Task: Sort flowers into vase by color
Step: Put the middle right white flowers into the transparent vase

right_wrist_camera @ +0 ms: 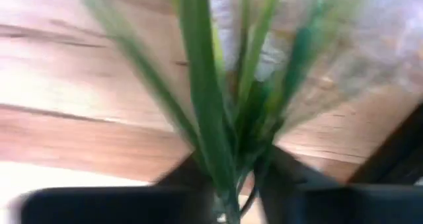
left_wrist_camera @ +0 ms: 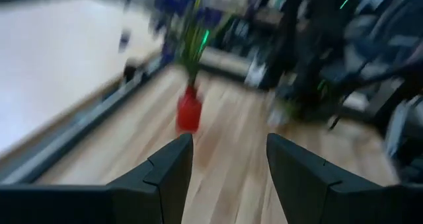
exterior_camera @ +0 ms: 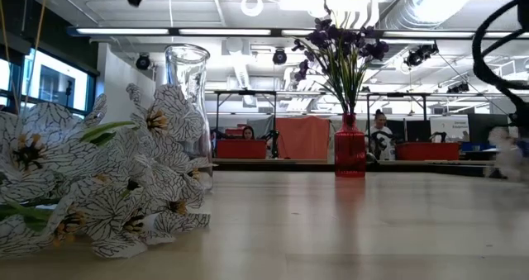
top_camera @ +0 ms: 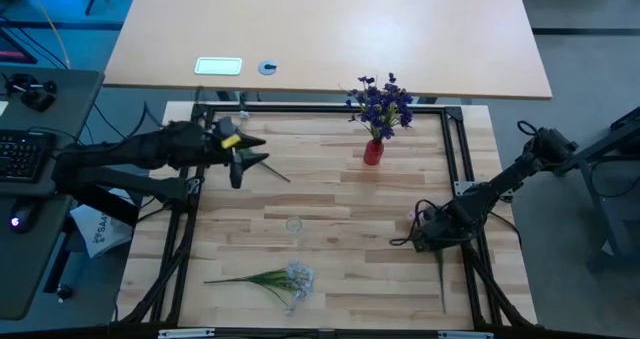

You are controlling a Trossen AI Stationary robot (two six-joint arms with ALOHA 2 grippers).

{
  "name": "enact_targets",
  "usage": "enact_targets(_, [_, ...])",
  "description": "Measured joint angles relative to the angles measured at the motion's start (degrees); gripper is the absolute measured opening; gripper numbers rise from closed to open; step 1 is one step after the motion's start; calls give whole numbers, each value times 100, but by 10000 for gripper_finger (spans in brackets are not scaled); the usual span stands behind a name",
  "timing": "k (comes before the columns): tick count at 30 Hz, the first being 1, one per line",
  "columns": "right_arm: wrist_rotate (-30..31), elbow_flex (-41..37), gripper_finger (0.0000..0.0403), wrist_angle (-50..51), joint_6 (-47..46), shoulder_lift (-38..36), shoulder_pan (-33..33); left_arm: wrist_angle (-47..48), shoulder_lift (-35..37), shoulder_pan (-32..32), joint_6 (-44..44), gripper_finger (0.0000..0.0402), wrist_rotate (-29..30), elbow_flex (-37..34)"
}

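A red vase (top_camera: pixel 373 152) holding dark purple-blue flowers (top_camera: pixel 381 103) stands at the far middle of the table. It also shows in the low view (exterior_camera: pixel 350 148). A clear glass vase (top_camera: pixel 293 224) stands upright near the centre. A bunch of white flowers (top_camera: pixel 296 279) lies flat near the near edge, with its green stems (top_camera: pixel 235 276) pointing left. My left gripper (top_camera: pixel 252 159) hovers open on the left, with the red vase (left_wrist_camera: pixel 189 112) ahead of its fingers. My right gripper (top_camera: pixel 430 231) sits low at the right and is closing on a green sprig (right_wrist_camera: pixel 211 112). My right gripper has a green sprig between its two fingers, by a cluster of thin stems (right_wrist_camera: pixel 225 178). The stems fan out ahead of the fingers toward pale blossoms (right_wrist_camera: pixel 264 52). In the high view a thin stem (top_camera: pixel 441 279) trails from the gripper toward the near edge.
A black metal frame (top_camera: pixel 455 149) borders the wooden work surface. A second pale table (top_camera: pixel 330 29) lies beyond the far edge with a small white device (top_camera: pixel 218 66) on it. Bare wood (top_camera: pixel 360 249) lies between the glass vase and my right gripper.
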State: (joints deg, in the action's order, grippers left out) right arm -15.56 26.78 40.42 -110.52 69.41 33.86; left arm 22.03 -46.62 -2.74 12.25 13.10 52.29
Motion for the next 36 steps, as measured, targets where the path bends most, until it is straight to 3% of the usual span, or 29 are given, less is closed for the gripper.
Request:
enact_targets(2, [276,123,23,-173,134,4,8,-278,144,21,-176,182,-4,15])
enact_targets(6, [1075,564,27,-681,677,2,-84,-495,449,21,-339,181,100,245])
enact_targets(9, [2116,968,8,-1272,1575,2,-246,-803,638,21,-309,181,116,465])
enact_targets(13, [3825,1281,12,-2829,3695,2,-633,-1416,754,21,-454,181,112,623])
enact_targets(16, [4500,1398,6,-4854,6125,43,-1010,-1659,771,21,-582,181,113,627])
enact_targets(19, [4341,1605,4,-6694,8274,287,-1396,-1551,761,21,-575,181,112,625])
enact_targets(22, [3811,2102,5,-7622,9326,596,-1691,-1259,752,21,-336,181,97,625])
enact_targets(25, [3241,2837,3,-7113,9796,959,-1863,-999,752,21,-41,181,59,623])
enact_targets(30, [2905,4129,3,-5608,10425,1819,-2034,-873,768,23,112,181,-98,621])
enact_targets(36, [2393,4959,3,-5248,10710,2414,-2215,-762,805,73,113,181,-190,618])
